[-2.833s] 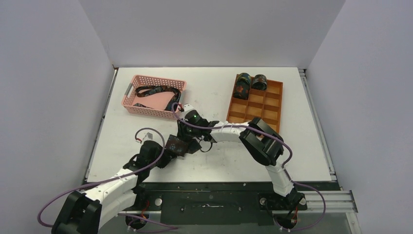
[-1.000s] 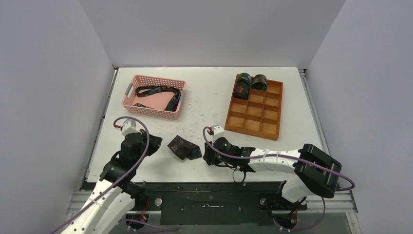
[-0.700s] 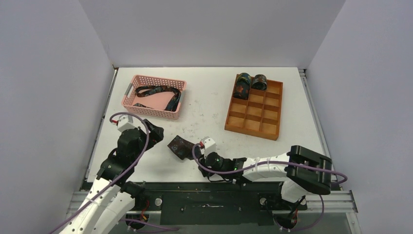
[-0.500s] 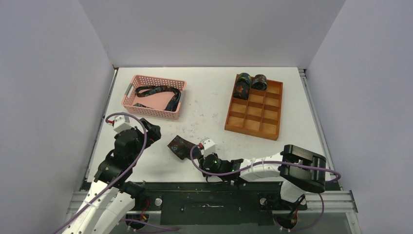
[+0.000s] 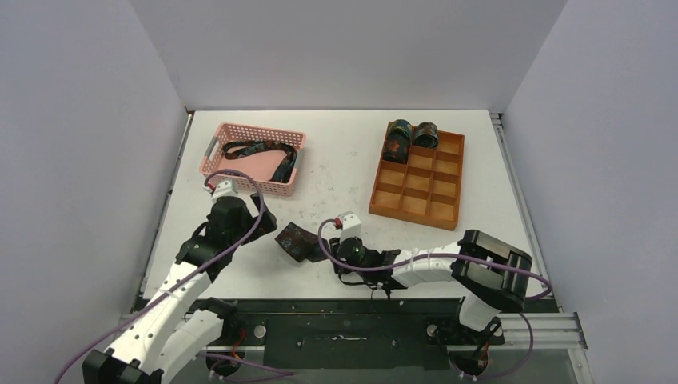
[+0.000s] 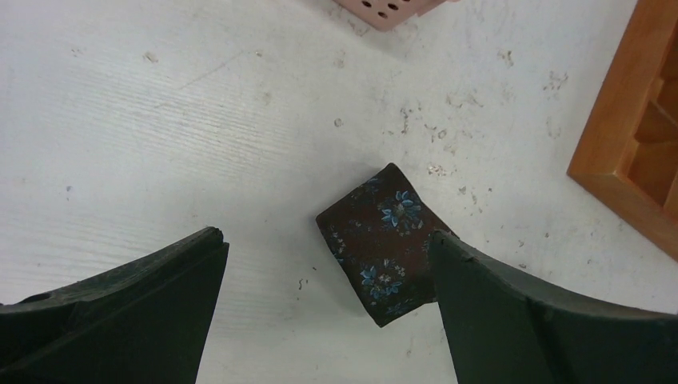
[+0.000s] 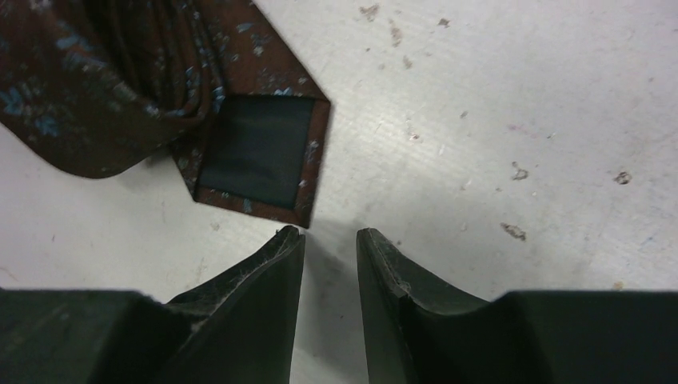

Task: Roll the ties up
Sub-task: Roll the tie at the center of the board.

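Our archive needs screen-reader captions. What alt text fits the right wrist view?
A rolled brown floral tie lies on the scuffed white table, its loose end showing dark lining. The right tool, just short of that end, holds nothing, its fingers narrowly apart.

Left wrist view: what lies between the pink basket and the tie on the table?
Only bare, scuffed table separates the pink basket and the tie, as the left wrist view shows.

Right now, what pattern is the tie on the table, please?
Dark brown tie with small blue flowers; left wrist view.
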Controlling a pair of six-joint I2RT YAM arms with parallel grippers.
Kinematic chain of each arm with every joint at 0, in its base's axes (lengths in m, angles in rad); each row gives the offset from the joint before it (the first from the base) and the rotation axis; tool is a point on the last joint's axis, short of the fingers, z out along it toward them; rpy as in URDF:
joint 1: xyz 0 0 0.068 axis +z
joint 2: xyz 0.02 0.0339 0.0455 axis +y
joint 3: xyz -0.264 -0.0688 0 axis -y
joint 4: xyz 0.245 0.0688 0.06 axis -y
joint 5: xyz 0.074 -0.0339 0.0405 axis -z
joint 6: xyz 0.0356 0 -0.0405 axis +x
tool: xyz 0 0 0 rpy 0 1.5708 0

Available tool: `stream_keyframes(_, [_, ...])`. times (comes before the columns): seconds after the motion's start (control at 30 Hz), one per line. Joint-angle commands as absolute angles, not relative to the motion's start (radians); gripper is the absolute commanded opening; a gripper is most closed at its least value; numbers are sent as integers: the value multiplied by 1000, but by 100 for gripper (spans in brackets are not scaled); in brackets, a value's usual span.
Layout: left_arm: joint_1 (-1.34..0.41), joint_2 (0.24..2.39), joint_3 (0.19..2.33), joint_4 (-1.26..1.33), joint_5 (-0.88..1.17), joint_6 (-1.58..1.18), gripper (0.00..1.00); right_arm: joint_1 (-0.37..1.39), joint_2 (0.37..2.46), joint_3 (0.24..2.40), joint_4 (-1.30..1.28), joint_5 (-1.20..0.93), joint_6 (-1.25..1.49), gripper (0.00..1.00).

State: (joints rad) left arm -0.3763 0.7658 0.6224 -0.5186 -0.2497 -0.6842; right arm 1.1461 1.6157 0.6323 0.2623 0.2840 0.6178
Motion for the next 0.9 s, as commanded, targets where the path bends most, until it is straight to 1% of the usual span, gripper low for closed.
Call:
stream_keyframes(0.0, [-344,851,696,-436,-123,-657,97,1083,1635,618,258,214,615,33])
stream_keyframes(0.1, [-325,896,711,-418,-95,-665,97,1045,1647,637,252,185,604,33])
stream_keyframes(0.17, [-311,914,725,-424,-87,-671,97,1040,1606,635,249,211,591,33])
stream_keyframes(0.27, [-289,914,733,-440,-78,-671,97,1081,1529,621,280,215,530,34])
stream_keyframes(0.33, [-278,900,724,-436,-70,-670,97,1136,1520,639,256,250,488,35])
stream_keyframes(0.53, [-255,851,667,-419,-44,-687,97,1218,1563,657,271,242,463,35])
stream_keyframes(0.63, [-247,842,644,-416,-26,-693,97,1227,1621,677,289,238,471,34])
stream_keyframes(0.87, [-238,837,638,-429,-10,-687,97,1214,1722,706,318,340,506,32])
